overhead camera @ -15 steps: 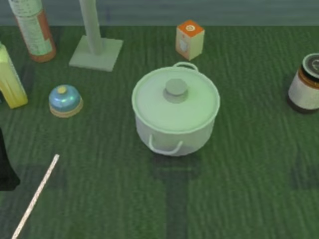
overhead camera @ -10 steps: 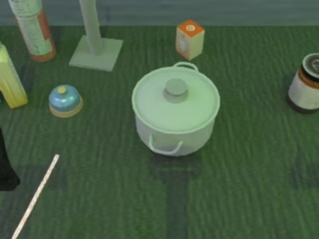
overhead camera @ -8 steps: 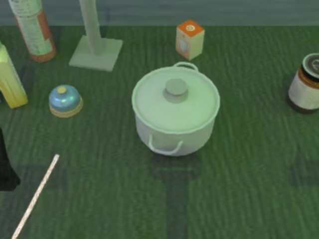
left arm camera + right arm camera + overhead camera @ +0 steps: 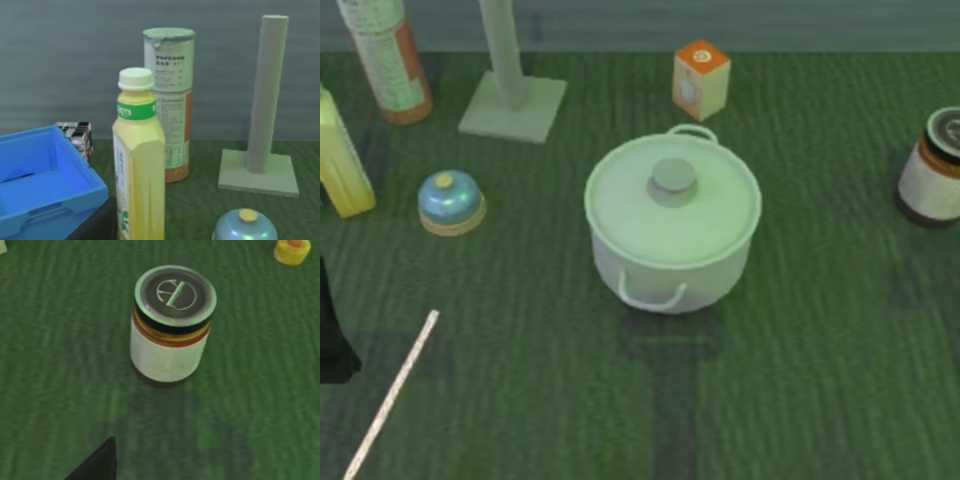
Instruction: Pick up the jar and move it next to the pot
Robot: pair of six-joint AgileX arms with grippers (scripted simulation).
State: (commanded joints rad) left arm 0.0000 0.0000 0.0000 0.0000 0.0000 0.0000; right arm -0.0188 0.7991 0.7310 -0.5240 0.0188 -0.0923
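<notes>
Our right claw hangs short of the jar and higher up (can't tell if it's spread); coming down off-centre could tip it, well apart from the pot

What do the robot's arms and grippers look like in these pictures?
Very little of them shows. The left arm is a plain black shape at the top view's left edge. The right gripper shows only as a dark pointed tip in the right wrist view. No cables or markings can be seen.
</notes>
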